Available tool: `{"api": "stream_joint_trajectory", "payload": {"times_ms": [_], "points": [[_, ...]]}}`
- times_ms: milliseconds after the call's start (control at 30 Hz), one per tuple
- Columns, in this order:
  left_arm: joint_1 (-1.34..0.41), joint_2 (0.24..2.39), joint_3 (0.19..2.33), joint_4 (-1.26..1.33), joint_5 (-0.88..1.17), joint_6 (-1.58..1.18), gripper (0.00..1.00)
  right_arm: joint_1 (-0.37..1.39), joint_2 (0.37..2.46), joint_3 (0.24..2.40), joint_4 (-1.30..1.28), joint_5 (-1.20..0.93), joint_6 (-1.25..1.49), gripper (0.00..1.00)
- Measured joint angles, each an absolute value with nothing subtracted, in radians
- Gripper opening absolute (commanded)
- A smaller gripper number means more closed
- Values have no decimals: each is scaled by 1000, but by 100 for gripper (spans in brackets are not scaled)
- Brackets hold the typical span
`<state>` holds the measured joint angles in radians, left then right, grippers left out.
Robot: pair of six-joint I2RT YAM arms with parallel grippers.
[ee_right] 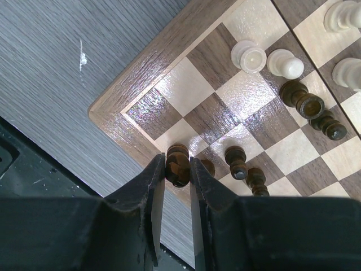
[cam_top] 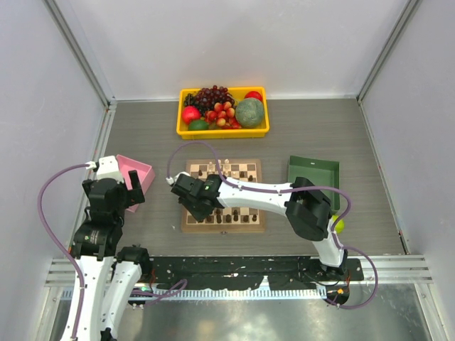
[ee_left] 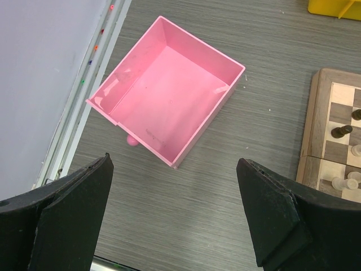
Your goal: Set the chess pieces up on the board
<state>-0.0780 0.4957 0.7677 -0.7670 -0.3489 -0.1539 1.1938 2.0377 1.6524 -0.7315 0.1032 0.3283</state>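
The wooden board [cam_top: 260,226] lies mid-table, with cream and dark chess pieces in rows along its far and near sides. My right gripper [cam_top: 193,199] reaches over its near left corner. In the right wrist view the gripper [ee_right: 177,164] is shut on a dark brown piece [ee_right: 178,169], held over the squares by the board's corner [ee_right: 141,73]. More dark pieces [ee_right: 236,161] [ee_right: 302,99] and cream pawns [ee_right: 249,56] stand close by. My left gripper [ee_left: 174,164] hangs wide open over bare table, left of the board [ee_left: 313,113], and holds nothing.
An empty pink tray [ee_left: 203,45] sits just beyond the left gripper. A yellow tray [cam_top: 223,131] of fruit stands behind the board. Right of the board sits a green tray [cam_top: 313,174], and a small yellow-green ball [cam_top: 338,225] lies by the right arm. Walls close in on three sides.
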Motion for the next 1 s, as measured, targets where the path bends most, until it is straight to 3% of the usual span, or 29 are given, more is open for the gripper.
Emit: {"api": "stream_joint_trajectory", "payload": {"times_ms": [467,767,1000], "points": [[-78,496,768,-767,-348,-154,99,1194,2038,1642,-713,103,328,22],[-78,496,768,-767,-348,-154,99,1194,2038,1642,-707,103,327,39],[-78,496,768,-767,-348,-154,99,1194,2038,1642,-685,102,324,44]]}}
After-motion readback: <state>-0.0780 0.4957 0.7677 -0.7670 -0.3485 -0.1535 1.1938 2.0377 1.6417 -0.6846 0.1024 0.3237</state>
